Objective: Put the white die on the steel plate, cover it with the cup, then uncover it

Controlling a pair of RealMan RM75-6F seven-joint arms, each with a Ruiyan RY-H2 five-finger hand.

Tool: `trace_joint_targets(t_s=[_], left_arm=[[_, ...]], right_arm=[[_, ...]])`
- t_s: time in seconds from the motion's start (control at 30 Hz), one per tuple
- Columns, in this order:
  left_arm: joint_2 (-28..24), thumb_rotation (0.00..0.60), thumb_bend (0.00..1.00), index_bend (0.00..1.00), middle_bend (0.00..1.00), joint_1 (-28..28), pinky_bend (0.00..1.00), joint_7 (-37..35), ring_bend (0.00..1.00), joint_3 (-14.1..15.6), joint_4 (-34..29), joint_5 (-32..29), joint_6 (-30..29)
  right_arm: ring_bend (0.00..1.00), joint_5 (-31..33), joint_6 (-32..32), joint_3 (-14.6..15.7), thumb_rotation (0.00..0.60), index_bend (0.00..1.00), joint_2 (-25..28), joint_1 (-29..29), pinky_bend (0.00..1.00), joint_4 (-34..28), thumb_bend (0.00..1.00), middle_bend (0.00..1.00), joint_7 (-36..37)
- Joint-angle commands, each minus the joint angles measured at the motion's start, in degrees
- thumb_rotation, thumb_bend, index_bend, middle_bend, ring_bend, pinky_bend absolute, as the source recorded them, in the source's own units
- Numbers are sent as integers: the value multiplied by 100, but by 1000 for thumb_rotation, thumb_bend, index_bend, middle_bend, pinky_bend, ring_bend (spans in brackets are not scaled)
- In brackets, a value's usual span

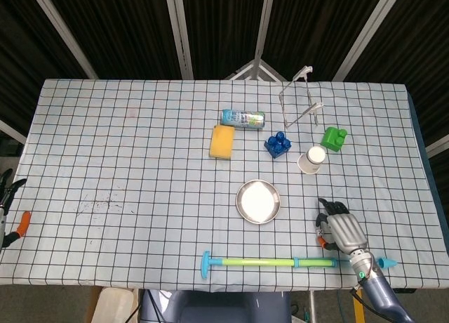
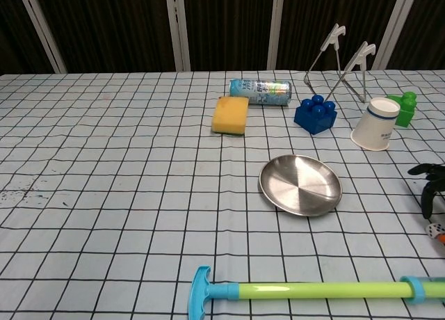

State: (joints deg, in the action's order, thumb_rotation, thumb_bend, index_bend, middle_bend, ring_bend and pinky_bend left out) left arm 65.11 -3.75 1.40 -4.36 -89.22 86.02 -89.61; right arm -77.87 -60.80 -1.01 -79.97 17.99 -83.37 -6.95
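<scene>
Hidden and cut-off parts at the table's edges

The right hand (image 1: pixel 339 227) is beside the die in the head view, and the chest view cuts off the hand and shows only a corner of the die (image 2: pixel 437 230), so a grip cannot be told. The left hand (image 1: pixel 7 211) is cropped by the head view's left edge, its state unclear. The chest view cuts off the green tube (image 2: pixel 320 290) on the right.
</scene>
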Motion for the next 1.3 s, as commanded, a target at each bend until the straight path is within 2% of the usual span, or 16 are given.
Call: trace_joint_targets(t_s=[0.03, 1.07, 1.3], left_arm=[[1, 600, 596, 157, 0, 1, 33, 4, 0, -2, -1, -3, -3], [44, 600, 596, 158, 0, -24, 33, 172, 0, -10, -24, -60, 49], [42, 600, 596, 158, 0, -21, 33, 167, 0, -17, -31, -72, 42]], right_arm=[[125, 2, 2, 1, 600, 496, -9, 3, 91, 8, 324, 97, 0], [151, -36, -47, 3, 600, 583, -106, 31, 91, 238, 407, 123, 202], [153, -303, -322, -76, 600, 586, 147, 100, 91, -240, 409, 126, -54]])
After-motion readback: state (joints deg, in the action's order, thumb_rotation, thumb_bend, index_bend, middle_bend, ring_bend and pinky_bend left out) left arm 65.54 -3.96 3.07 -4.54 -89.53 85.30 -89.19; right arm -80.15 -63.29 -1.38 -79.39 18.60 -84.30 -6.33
